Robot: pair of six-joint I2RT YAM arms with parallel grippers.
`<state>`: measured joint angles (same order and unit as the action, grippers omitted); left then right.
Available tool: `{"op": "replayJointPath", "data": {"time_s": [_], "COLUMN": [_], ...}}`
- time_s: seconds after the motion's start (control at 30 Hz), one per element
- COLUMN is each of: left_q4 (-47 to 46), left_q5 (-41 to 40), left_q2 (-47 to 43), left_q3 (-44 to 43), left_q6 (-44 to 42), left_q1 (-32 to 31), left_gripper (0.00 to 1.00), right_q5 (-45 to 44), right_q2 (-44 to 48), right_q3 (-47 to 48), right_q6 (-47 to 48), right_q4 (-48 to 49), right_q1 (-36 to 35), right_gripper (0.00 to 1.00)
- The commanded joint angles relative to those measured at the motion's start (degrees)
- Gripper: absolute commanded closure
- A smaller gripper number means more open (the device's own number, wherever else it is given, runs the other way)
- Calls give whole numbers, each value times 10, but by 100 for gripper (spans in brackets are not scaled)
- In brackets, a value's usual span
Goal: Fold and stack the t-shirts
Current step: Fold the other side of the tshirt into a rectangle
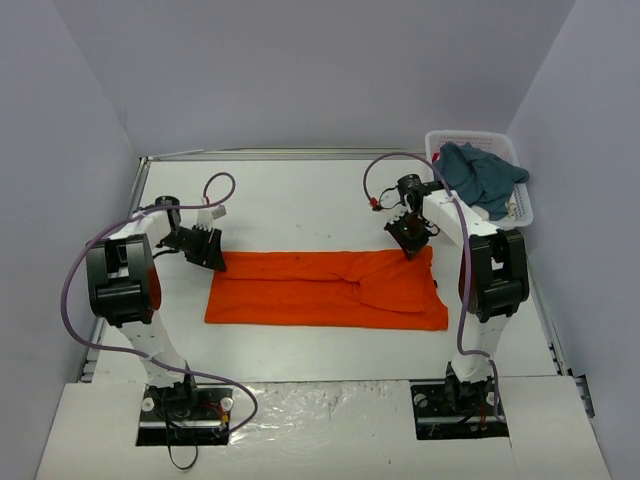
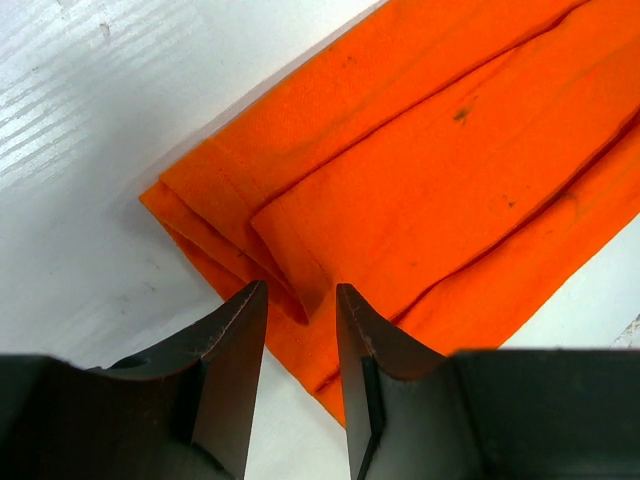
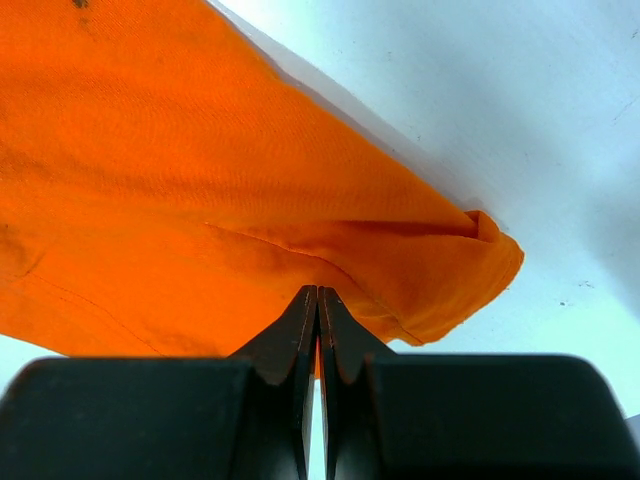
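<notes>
T-shirt (image 1: 330, 290), plain orange, folded lengthwise; right pincer (image 3: 318, 292) pinches its corner.

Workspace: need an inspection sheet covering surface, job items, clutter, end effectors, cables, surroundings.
Surface: white table, nothing spilled.
Job's things: orange t-shirt folded into a long strip, mid-table; teal t-shirt crumpled in the white basket, far right.
Clutter: nothing seen.
Grippers: left end effector open at the strip's left end; right end effector shut on its far right corner.
Cables: purple cables loop along both arms.
Surroundings: plain grey walls on three sides.
</notes>
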<state>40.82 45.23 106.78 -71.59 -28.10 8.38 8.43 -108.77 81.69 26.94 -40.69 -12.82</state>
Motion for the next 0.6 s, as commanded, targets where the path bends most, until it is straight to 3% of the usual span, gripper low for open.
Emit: {"op": "replayJointPath", "data": {"time_s": [0.0, 0.57], "left_q4": [0, 1], "left_q5": [3, 28], "left_q2": [-1, 11], "left_q3": [-24, -23], "left_q6": [1, 3], "left_q1": [-2, -24], "left_gripper": [67, 69], "right_q5": [6, 11], "right_q2": [-2, -1], "right_q3": [-7, -15], "right_q6": [-4, 0], "right_q4": [-16, -17], "right_q1": [-3, -3], "right_gripper": [100, 100]}}
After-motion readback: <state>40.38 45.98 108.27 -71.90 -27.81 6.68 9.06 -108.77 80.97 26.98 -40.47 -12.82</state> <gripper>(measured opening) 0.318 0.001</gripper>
